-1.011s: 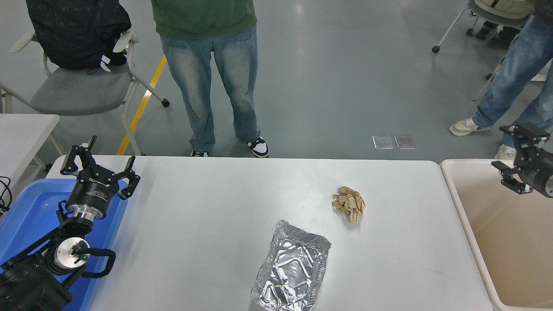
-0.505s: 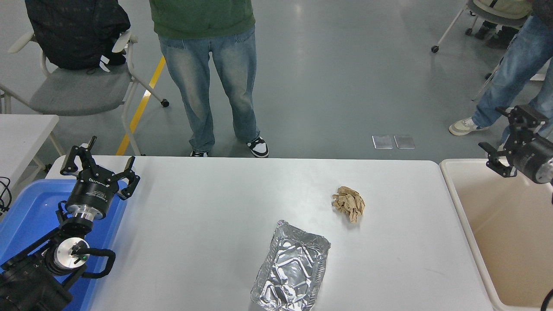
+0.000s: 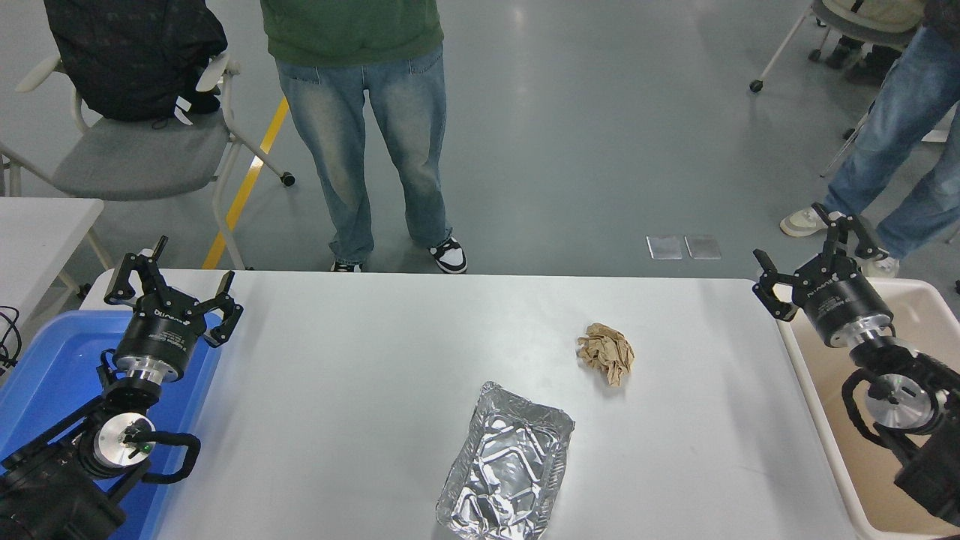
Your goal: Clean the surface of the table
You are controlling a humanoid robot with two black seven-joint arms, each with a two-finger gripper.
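1. The white tabletop (image 3: 360,390) fills the middle of the head view, between a blue bin (image 3: 52,375) at its left edge and a beige bin (image 3: 877,480) at its right edge.
2. A crumpled brown paper ball (image 3: 606,352) lies on the tabletop, right of centre.
3. A foil tray (image 3: 506,472) sits on the tabletop nearer the camera than the paper ball and apart from it.
4. The right end effector (image 3: 806,251) hangs over the tabletop's far right corner, fingers spread wide and empty.
5. The left end effector (image 3: 171,283) is parked over the tabletop's far left corner above the blue bin, fingers also wide and empty.
6. A person in jeans (image 3: 367,135) stands beyond the tabletop's far edge, with a grey chair (image 3: 135,150) to the left.
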